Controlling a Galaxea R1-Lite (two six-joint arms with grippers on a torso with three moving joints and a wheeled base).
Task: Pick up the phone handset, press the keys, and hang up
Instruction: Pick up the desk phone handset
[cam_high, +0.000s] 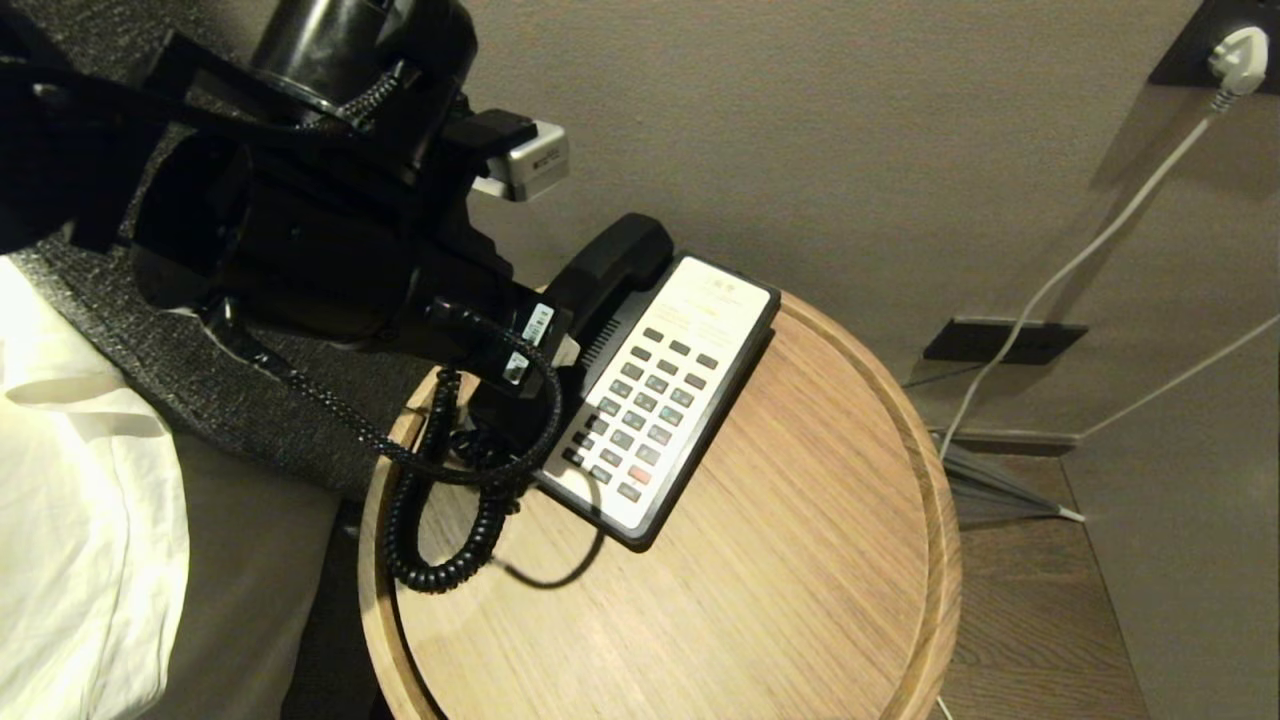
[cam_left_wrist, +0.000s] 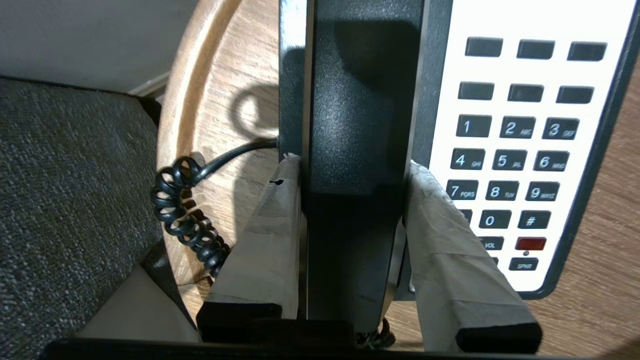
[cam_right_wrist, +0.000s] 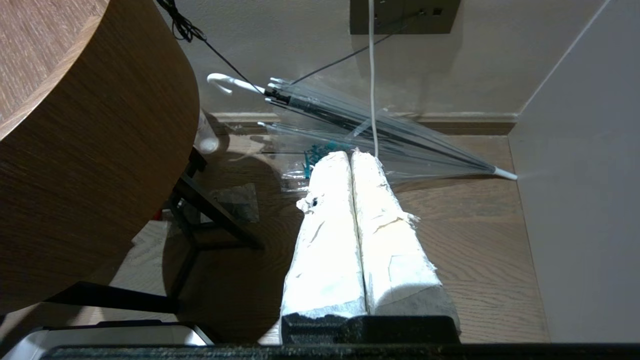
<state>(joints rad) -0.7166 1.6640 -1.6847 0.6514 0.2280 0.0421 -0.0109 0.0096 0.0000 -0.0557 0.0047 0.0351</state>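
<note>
A round wooden bench (cam_high: 800, 560) stands beside a bed (cam_high: 90, 520). On it sits a black-and-white phone base (cam_high: 660, 400) with a keypad. The phone handset (cam_left_wrist: 357, 125) lies in the cradle along the base's left side, its coiled cord (cam_high: 440, 520) looping onto the bench. The left gripper (cam_left_wrist: 352, 172) clamps the handset between taped fingers (cam_left_wrist: 265, 240). The right gripper (cam_right_wrist: 354, 160), fingers pressed together on nothing, hangs above the floor near a clear umbrella (cam_right_wrist: 360, 130).
</note>
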